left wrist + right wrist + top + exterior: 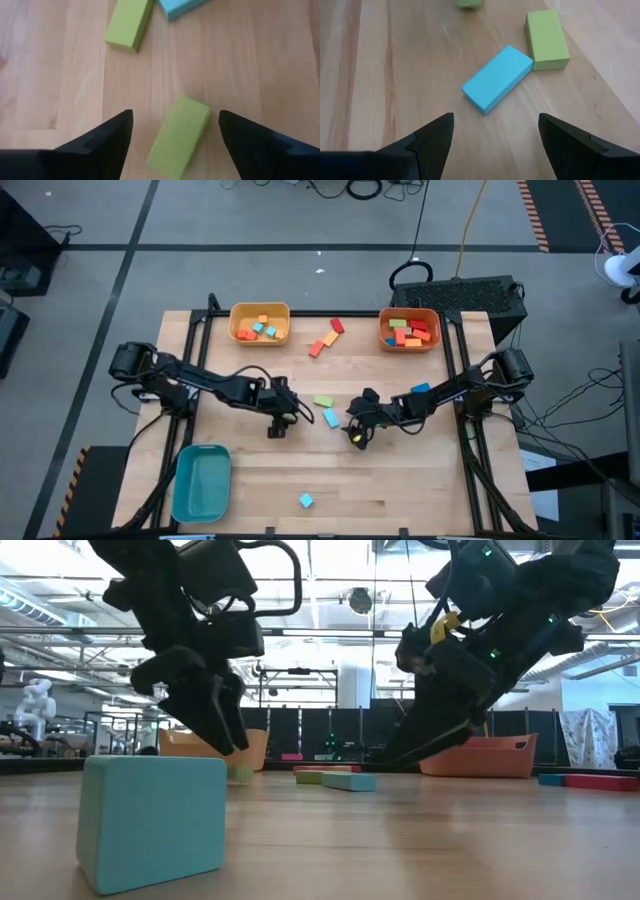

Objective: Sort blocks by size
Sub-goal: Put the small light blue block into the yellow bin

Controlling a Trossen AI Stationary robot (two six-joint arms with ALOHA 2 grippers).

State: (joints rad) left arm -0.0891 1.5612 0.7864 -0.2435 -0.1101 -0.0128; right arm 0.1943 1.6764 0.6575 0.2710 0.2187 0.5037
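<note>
Lying between released left gripper (172, 145) fingers, green block (180, 136), right gripper (495, 145) released

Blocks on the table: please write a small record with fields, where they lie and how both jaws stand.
yellow bin: holds several small blocks
orange bin: holds several blocks
teal bin: no block seen inside
centre of table: green block beside light blue block
left gripper: jaws open on either side of a small green block lying on the table
right gripper: jaws open, light blue block ahead
near edge: lone light blue cube
</note>
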